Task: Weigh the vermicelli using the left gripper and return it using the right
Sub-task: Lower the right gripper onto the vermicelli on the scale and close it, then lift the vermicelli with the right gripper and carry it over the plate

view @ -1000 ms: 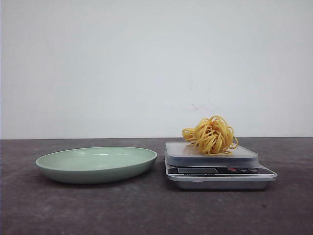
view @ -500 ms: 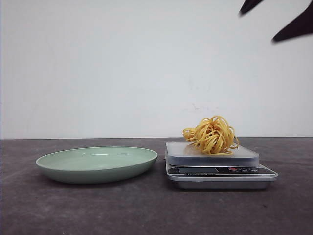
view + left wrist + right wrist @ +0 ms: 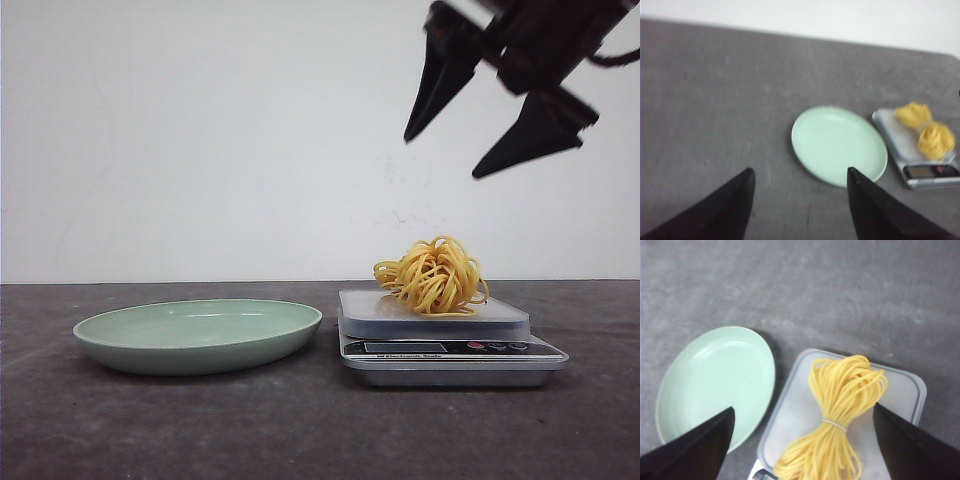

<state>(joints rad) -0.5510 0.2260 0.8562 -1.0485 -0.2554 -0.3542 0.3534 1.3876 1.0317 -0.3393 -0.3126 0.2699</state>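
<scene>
Counter (image 3: 300, 430): dark grey, carries everything.
Plate (image 3: 198, 335): pale green, at 9 o'clock of the scale.
Scale (image 3: 450, 350): vermicelli (image 3: 432, 275) on its platform.
Right hand (image 3: 490, 120): released, at 12 o'clock above the vermicelli.
Left hand (image 3: 799, 200): released, holding nothing.

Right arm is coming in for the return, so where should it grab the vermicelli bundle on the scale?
Grip the vermicelli at its tied waist, where the thin band narrows it, coming straight down from above. The right gripper hangs open over the scale; set its fingers across the strands.
</scene>
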